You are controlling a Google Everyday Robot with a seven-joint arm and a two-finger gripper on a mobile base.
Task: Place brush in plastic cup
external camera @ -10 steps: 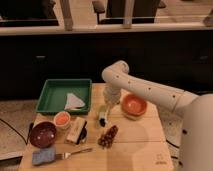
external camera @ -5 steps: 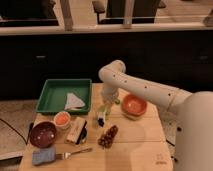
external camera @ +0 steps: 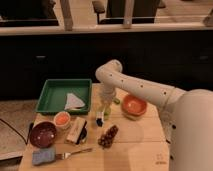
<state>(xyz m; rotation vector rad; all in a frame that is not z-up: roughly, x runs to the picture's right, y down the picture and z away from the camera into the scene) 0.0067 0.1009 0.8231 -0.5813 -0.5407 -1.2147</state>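
Observation:
My gripper (external camera: 106, 99) hangs from the white arm over the middle of the wooden table (external camera: 135, 145). The pale green plastic cup (external camera: 106, 108) stands right under it, partly covered by it. The brush (external camera: 100, 118) shows as a thin white stick slanting down and to the left from the cup's side. Its small dark head is low, near the table. I cannot tell whether the gripper holds the brush or only hovers by it.
A green tray (external camera: 50, 95) with a white cloth (external camera: 74, 101) sits at the back left. An orange bowl (external camera: 134, 105) is to the right of the gripper. In front are a cream cup with orange inside (external camera: 62, 119), a wooden block (external camera: 76, 131), dark grapes (external camera: 108, 137), a maroon bowl (external camera: 42, 134), a blue sponge (external camera: 43, 156) and a silver fork (external camera: 75, 153).
The arm's elbow and the gripper have shifted a little to the left over the cup. The objects on the table have not moved.

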